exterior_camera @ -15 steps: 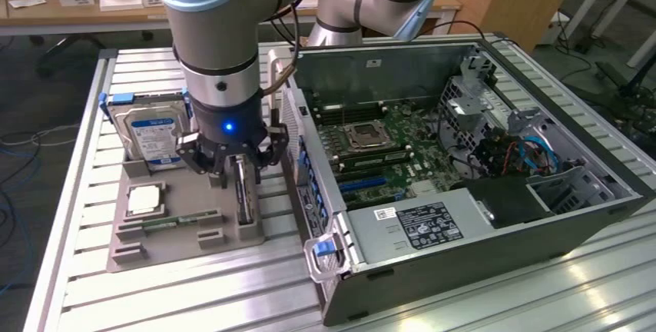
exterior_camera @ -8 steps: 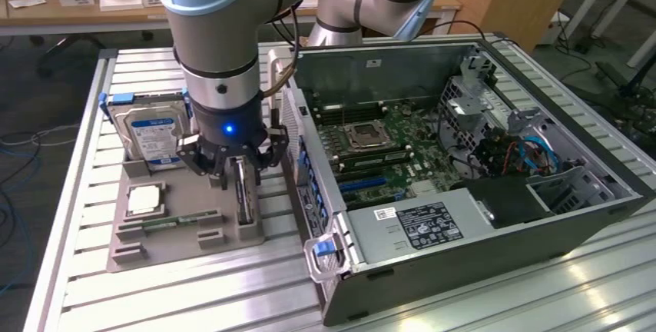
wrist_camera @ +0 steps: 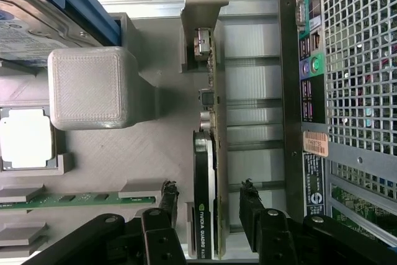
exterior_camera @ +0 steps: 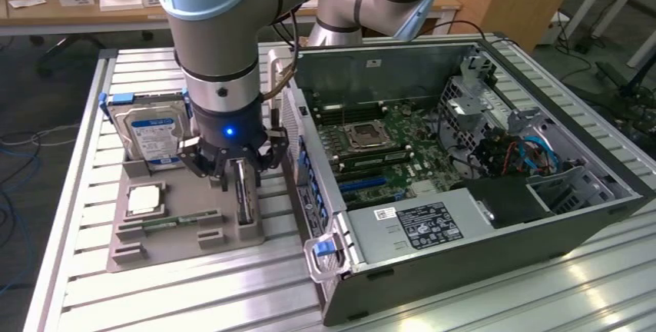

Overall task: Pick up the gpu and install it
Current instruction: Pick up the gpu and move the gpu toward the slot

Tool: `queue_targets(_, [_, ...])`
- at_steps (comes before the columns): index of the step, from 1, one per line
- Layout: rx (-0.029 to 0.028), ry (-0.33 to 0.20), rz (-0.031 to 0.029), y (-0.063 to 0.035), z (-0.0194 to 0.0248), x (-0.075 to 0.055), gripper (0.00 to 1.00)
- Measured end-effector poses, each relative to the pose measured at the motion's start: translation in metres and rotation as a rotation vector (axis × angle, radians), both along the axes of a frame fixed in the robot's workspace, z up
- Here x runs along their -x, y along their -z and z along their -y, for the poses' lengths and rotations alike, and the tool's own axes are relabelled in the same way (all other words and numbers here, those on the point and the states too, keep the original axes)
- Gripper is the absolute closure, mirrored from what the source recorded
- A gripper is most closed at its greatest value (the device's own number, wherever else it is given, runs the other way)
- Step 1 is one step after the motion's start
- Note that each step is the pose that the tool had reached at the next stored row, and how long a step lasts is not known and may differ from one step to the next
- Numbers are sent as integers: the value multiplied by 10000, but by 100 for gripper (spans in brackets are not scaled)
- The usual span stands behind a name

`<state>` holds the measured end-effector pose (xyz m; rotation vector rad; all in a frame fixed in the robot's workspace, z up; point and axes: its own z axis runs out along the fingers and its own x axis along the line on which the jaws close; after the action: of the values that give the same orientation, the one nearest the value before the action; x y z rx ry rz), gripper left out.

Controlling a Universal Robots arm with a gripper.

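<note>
In gray tray (wrist_camera: 124,159) | gpu (wrist_camera: 203,184) on edge | thin, blk face

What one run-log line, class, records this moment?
phase: pre-grasp | end effector: open, straddling gpu | gpu: standing on edge in grey holder, not lifted | computer case: side open

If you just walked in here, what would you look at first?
Probably the big grey-and-blue robot arm, reaching down on the exterior view's left with its tool open either side of the gpu, which stands on edge in a grey holder. Next, the open computer case on the exterior view's right, its motherboard showing.
</note>
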<state>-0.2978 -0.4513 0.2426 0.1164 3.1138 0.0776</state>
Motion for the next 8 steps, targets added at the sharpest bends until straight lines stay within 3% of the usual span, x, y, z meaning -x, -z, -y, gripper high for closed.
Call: queue_targets(8, [-1, 0, 2, 1, 0, 0, 47])
